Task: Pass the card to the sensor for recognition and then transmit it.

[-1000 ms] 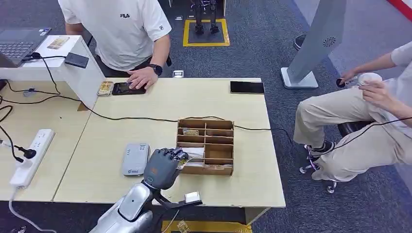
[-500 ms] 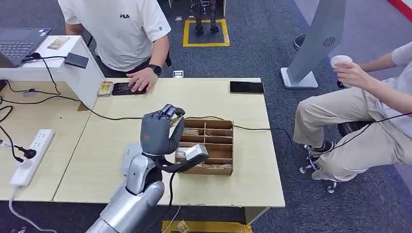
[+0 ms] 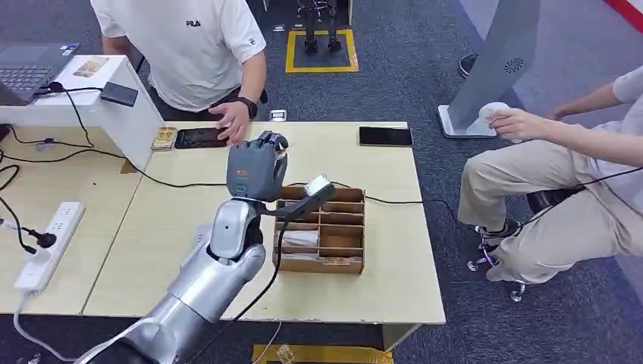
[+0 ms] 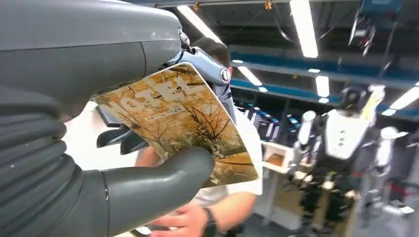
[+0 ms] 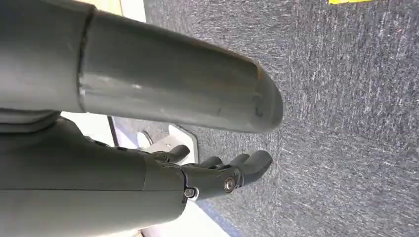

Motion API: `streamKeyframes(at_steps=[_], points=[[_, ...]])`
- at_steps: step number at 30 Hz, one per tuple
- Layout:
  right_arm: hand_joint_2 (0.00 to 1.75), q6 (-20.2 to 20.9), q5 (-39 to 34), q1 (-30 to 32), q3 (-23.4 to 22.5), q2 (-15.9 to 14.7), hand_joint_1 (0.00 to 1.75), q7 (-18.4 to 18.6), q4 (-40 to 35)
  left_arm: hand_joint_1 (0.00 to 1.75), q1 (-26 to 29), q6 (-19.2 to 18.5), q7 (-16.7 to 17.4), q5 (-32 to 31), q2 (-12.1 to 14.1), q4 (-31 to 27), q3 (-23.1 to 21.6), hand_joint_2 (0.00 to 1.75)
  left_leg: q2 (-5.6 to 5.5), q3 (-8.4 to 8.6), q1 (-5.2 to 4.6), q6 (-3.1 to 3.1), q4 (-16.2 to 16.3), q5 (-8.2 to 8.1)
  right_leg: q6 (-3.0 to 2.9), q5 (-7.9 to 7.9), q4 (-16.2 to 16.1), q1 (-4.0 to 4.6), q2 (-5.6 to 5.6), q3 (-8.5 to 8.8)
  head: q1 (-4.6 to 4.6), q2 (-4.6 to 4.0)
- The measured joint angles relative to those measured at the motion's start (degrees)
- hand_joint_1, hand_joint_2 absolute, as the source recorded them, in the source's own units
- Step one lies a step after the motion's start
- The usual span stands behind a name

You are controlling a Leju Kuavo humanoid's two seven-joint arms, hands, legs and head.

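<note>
- Left robot hand [image 3: 256, 168] was raised over the tabletop [image 3: 189, 258], thumb and fingers clamped on the card [image 4: 185, 123]; wrist view showed the card's printed face pinched near one edge, most of it sticking out past the thumb.
- Right robot hand [image 5: 207, 175] hung by the floor, fingers loosely extended, holding nothing.
- Grey sensor [image 3: 205, 246] lay flat on the tabletop near the front, mostly hidden behind the left forearm; it sat below and nearer the robot than the card hand.
- Key relation, as judged: the card was well apart from the sensor, and the left hand was the nearer one. If recognition was not done, the move would go down and towards the robot; otherwise onwards to the person.
- Wooden divided box [image 3: 326, 227] stood just right of the arm, a cable trailing beside it.
- Farther: person in white shirt [image 3: 197, 45], hand by a dark phone [image 3: 199, 137].
- Another phone [image 3: 385, 136] lay at the far edge; seated person [image 3: 561, 189] on the right; grey carpet.
</note>
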Motion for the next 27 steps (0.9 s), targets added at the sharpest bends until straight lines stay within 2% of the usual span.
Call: streamKeyframes(at_steps=[11, 18, 23, 27], points=[[0.00, -0.06, 0.00, -0.30, 0.83, 0.09, 0.00, 0.61, 0.61, 1.75, -4.66, -0.92, 7.23, -6.29, 0.20, 12.31, 3.45, 1.75, 0.01, 0.00, 0.01, 0.00, 0.00, 0.00, 0.00, 0.00, 0.01, 0.01, 0.01, 0.00, 0.00, 0.00], [0.00, -0.42, -0.02, -0.20, 0.92, 0.20, 0.00, 0.63, 0.90, 1.75, -6.12, -1.79, 11.08, -9.90, 1.20, 18.18, 6.41, 1.75, 0.01, 0.00, 0.01, 0.00, 0.00, 0.00, 0.00, 0.00, 0.01, 0.00, 0.02, 0.00, 0.00, 0.00], [0.00, -0.50, -0.02, 0.03, 0.92, 0.24, 0.00, 0.63, 1.03, 1.75, -6.34, -1.66, 11.80, -10.42, 1.92, 20.21, 7.69, 1.75, 0.00, 0.00, 0.01, 0.00, 0.00, 0.00, 0.00, 0.00, 0.01, 0.00, 0.01, 0.00, 0.00, 0.00], [0.00, -0.66, 0.00, 0.17, 0.92, 0.24, 0.00, 0.63, 1.05, 1.75, -6.34, -1.20, 10.90, -9.74, 2.01, 20.80, 8.61, 1.75, 0.00, -0.01, 0.00, 0.00, 0.00, 0.00, 0.00, 0.00, 0.01, 0.00, 0.01, 0.00, 0.00, 0.00]])
